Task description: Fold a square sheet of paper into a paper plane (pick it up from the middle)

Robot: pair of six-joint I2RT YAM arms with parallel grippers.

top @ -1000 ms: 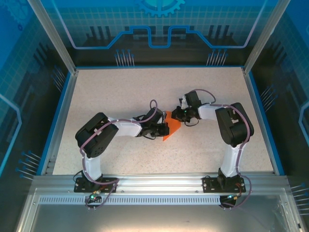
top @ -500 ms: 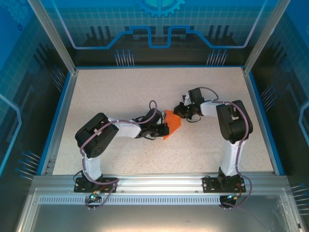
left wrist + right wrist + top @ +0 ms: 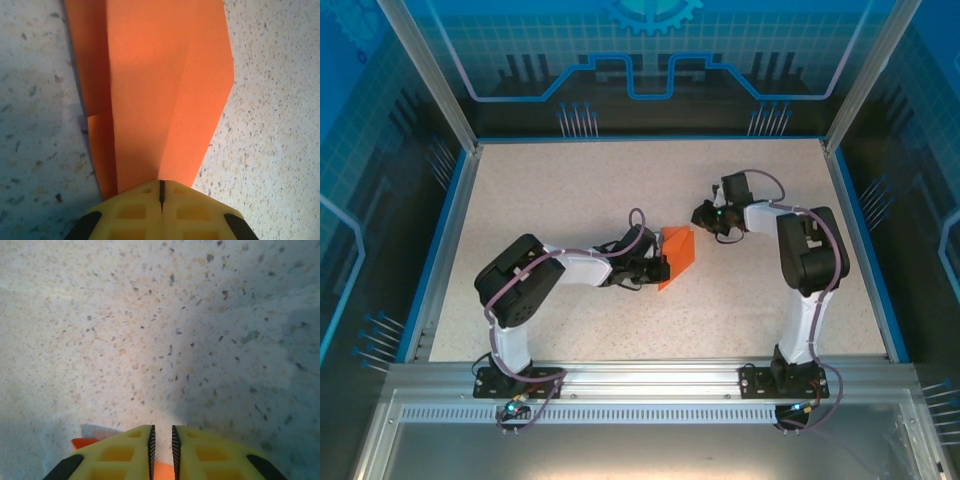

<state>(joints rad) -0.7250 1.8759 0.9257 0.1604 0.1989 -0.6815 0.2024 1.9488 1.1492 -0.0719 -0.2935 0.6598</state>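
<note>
The orange paper (image 3: 677,256), folded into a narrow creased shape, sits at the table's middle, and my left gripper (image 3: 660,268) is shut on its near end. The left wrist view has the paper (image 3: 160,75) fanning out from the closed yellow fingertips (image 3: 145,200), with a centre crease and a folded flap on each side. My right gripper (image 3: 704,214) hovers just right of the paper, apart from it. Its jaws (image 3: 162,432) stand a narrow gap apart with table and a bit of orange paper showing between them. A sliver of orange paper (image 3: 82,442) peeks out beneath the right fingers.
The speckled table (image 3: 570,190) is bounded by a blue rim (image 3: 445,230) and metal frame posts (image 3: 430,75). Both arm bases are bolted at the near edge (image 3: 640,380).
My right gripper has pulled back up and to the right, off the paper's edge. The left gripper still holds the paper.
</note>
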